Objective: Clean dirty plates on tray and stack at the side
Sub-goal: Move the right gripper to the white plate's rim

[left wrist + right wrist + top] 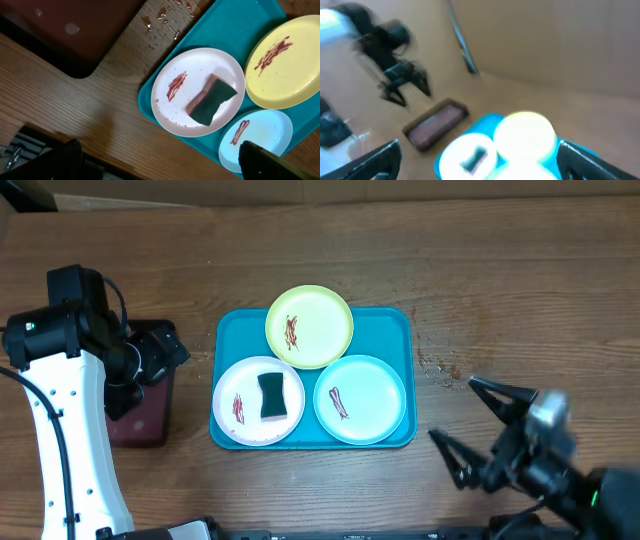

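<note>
Three streaked plates sit on the turquoise tray (233, 332), which lies between the two grippers. The white plate (240, 405), nearest the left gripper (159, 150), carries a dark green sponge (211, 99) lying beside its reddish-brown streak. The pale mint plate (365, 402) sits on the side nearest the right gripper (452, 408). The yellow-green plate (312, 326) overlaps the tray's rim on the side farthest from both. Both grippers are spread wide with nothing between their fingers. The left one hangs above a dark maroon tray (140, 418) just beside the turquoise one, and the right one hangs over bare wooden table (520, 290), close by a scatter of water droplets (436, 366). The right wrist view is blurred.
</note>
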Motion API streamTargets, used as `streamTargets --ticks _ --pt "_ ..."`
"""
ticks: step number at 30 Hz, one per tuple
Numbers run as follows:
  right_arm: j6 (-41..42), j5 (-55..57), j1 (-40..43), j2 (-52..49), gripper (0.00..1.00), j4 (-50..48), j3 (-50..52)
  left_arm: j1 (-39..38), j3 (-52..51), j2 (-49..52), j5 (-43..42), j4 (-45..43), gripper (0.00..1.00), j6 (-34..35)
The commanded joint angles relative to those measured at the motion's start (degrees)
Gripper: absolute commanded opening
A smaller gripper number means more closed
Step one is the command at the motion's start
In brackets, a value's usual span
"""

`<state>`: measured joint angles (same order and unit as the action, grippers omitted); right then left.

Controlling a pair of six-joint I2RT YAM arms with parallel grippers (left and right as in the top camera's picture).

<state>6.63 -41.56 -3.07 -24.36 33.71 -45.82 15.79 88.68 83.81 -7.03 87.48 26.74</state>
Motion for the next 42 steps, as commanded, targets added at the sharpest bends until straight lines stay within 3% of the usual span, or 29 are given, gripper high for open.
streamTargets --ticks 1,3,7,10,13,17,20,22,23,25,26,27,29,34,42 --pt "-11.1 12.3 0.4 -17.0 1.00 13.5 -16.2 0.2 -0.2 0.0 -0.1 0.0 1.00 0.7" --pt "-7.8 8.4 0.4 -27.3 1.00 21.4 -26.0 0.2 -0.2 0.0 -0.1 0.2 1.00 0.7" --pt "-4.2 -11.2 0.3 -40.2 1.00 27.4 -36.2 0.2 -0.2 0.0 -0.1 0.3 1.00 0.7" --pt "-2.0 -20.6 -2.3 -47.7 0.82 22.8 -37.1 0.2 -0.2 0.0 -0.2 0.7 1.00 0.7" --pt "6.2 -7.8 -7.8 -52.8 0.74 21.2 -37.1 0.2 -0.2 0.0 -0.2 0.9 1.00 0.5" --pt "24.1 30.8 -22.5 -59.9 0.70 22.1 -37.1 0.2 -0.3 0.0 -0.3 0.8 1.00 0.5" --pt "29.7 42.6 -32.5 -66.2 0.63 18.9 -37.1 -0.1 -0.3 0.0 -0.5 0.7 1.00 0.5" --pt "29.8 45.8 -36.8 -70.2 0.60 15.2 -37.1 -0.3 -0.3 0.0 -0.5 0.8 1.00 0.5" --pt "29.2 47.1 -38.6 -72.2 0.52 13.6 -37.1 -0.5 -0.3 0.0 -0.4 0.8 1.00 0.5" --pt "29.0 48.5 -41.2 -75.8 0.51 10.8 -37.1 -0.5 -0.4 0.0 -0.5 1.2 1.00 0.3" --pt "29.0 48.4 -42.1 -77.4 0.56 9.5 -37.1 -0.5 -0.5 0.0 -0.4 1.3 1.00 0.2" --pt "29.2 48.4 -42.9 -78.8 0.71 8.3 -37.1 -0.5 -0.5 0.0 -0.5 1.4 1.00 0.1" --pt "29.4 48.2 -43.9 -81.5 0.70 6.1 -37.1 -0.5 -0.5 0.0 -0.4 1.4 1.00 0.0" --pt "29.4 46.1 -44.2 -85.3 0.42 4.8 -37.1 -0.5 -0.5 0.0 -0.4 1.2 1.00 0.1" --pt "29.0 43.7 -44.2 -90.9 0.41 3.7 -37.0 -0.5 -0.5 0.0 -0.5 0.9 1.00 0.1"
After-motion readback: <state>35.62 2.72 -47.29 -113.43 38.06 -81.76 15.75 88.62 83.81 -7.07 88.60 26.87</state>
